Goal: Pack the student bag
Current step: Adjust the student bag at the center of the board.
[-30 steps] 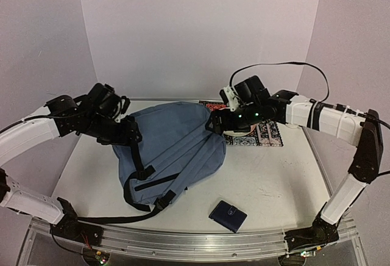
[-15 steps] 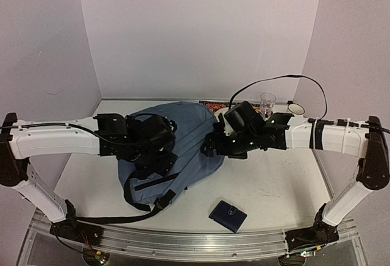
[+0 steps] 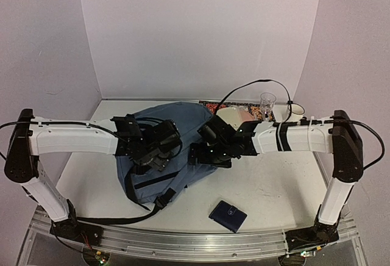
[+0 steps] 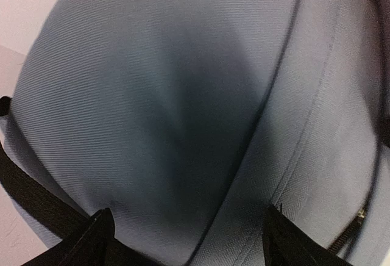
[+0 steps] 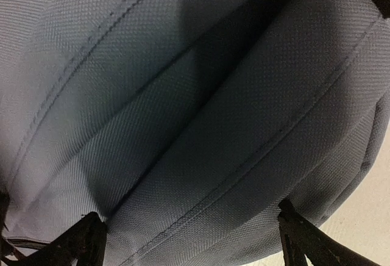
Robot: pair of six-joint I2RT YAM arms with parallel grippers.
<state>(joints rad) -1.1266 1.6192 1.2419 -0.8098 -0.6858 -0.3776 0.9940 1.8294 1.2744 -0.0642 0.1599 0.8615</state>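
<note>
Student bag: we see the student bag (image 3: 186,122) lying on the counter (image 3: 274,183), left of centre, its black straps (image 3: 163,199) trailing toward the near edge.
Left tool: our left tool (image 4: 189,237) is released, fingers spread wide over the bag's blue fabric; we cannot tell if they touch it.
Right tool: our right tool (image 5: 195,241) is released too, fingers wide over a seamed fold on the bag's right side.
Wallet: a dark wallet (image 3: 228,215) lies near the counter's near edge, apart from the bag.

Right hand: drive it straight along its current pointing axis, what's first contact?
The student bag: its blue fabric fills the wrist view straight ahead of the open right hand. It looks close, though depth is hard to judge.
</note>
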